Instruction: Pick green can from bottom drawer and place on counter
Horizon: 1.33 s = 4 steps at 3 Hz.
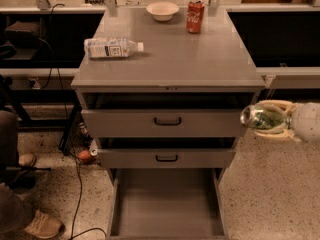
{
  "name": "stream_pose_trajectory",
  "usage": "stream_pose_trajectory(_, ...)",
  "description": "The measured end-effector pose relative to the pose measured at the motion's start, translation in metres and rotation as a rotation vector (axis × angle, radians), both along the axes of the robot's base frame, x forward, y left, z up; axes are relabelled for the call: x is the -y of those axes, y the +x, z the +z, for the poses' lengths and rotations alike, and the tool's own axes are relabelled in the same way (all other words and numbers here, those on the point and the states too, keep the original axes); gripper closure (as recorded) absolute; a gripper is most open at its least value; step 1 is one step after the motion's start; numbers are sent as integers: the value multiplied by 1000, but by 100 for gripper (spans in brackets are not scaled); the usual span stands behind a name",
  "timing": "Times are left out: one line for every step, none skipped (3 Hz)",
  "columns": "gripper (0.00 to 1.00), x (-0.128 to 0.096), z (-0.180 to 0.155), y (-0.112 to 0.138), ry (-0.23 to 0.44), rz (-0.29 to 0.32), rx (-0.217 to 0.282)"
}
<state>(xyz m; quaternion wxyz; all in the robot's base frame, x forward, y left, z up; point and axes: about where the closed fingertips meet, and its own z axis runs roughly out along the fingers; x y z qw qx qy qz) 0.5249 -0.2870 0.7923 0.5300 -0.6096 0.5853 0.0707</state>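
Observation:
My gripper (270, 120) reaches in from the right edge, at about the height of the upper drawer front and just right of the cabinet. It is shut on the green can (262, 119), held on its side with a silver end pointing left. The bottom drawer (167, 204) is pulled out below, its flat floor bare. The counter (175, 54) lies up and to the left of the can.
On the counter lie a plastic bottle (112, 47) on its side at the left, a white bowl (162, 10) and a red Coca-Cola can (195, 15) at the back. Two upper drawers (165, 121) stand slightly open. A person's feet (30, 219) and cables are at the left.

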Motion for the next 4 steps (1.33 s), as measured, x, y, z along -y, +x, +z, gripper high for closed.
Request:
stream_pose_trajectory(100, 2, 43, 20, -73, 3, -49)
stream_pose_trajectory(100, -10, 79, 55, -188, 39, -126)
stream_pose_trajectory(100, -25, 93, 81, -239, 85, -168)
stream_pose_trajectory(100, -52, 100, 109, -245, 175, -178)
